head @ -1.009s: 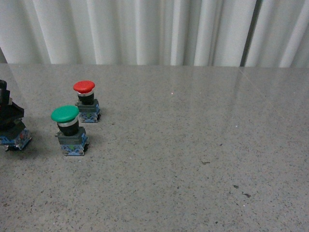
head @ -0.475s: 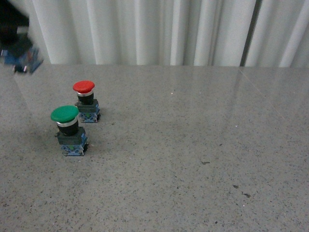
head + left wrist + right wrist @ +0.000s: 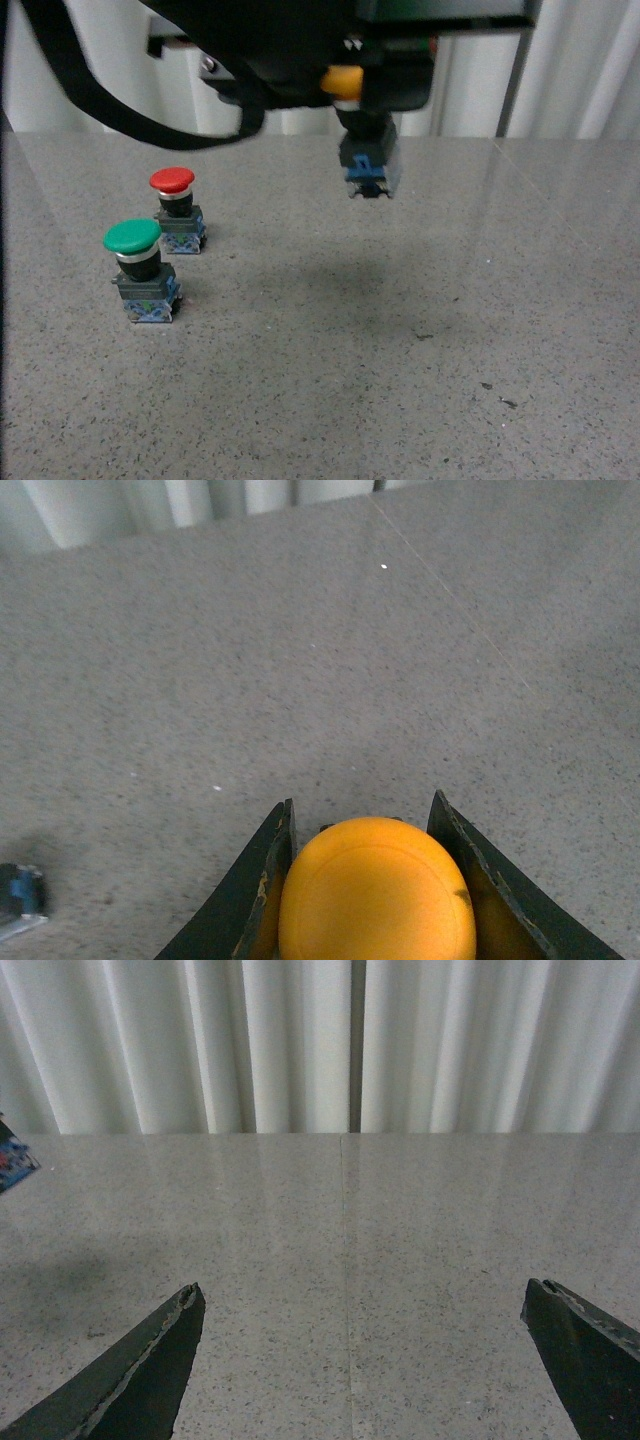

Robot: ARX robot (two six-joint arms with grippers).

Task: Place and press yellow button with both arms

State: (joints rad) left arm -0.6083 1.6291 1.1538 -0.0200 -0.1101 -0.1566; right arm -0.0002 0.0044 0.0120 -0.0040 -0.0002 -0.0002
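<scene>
- While you hold the yellow button (image 3: 366, 140) in the left gripper (image 3: 362, 802), it hangs in the air over the bare middle of the table (image 3: 450, 380), clear of the surface.
- The left gripper is clamped on the button. In the left wrist view the yellow cap fills the gap between the two fingers (image 3: 265, 875).
- The button's long axis runs nearly upright. The blue base points down at the table and the cap sits high against the gripper, leaning a little to one side.
- So the placing move looks like a plain descent: the table lies straight below the base, and you may want to square up the tilt so it lands flat.
- The green button (image 3: 135, 240) and the red button (image 3: 172, 182) stand on the table well apart from that spot, off to the robot's left.
- Your left arm (image 3: 230, 50) reaches across the top of the front view.
- The right gripper (image 3: 362, 1288) has its fingers spread wide with nothing between them, facing bare table and the curtain (image 3: 280, 1040).
- Only a sliver of blue base shows at the edge of the right wrist view, so the right gripper is not yet lined up over the cap for the press.
</scene>
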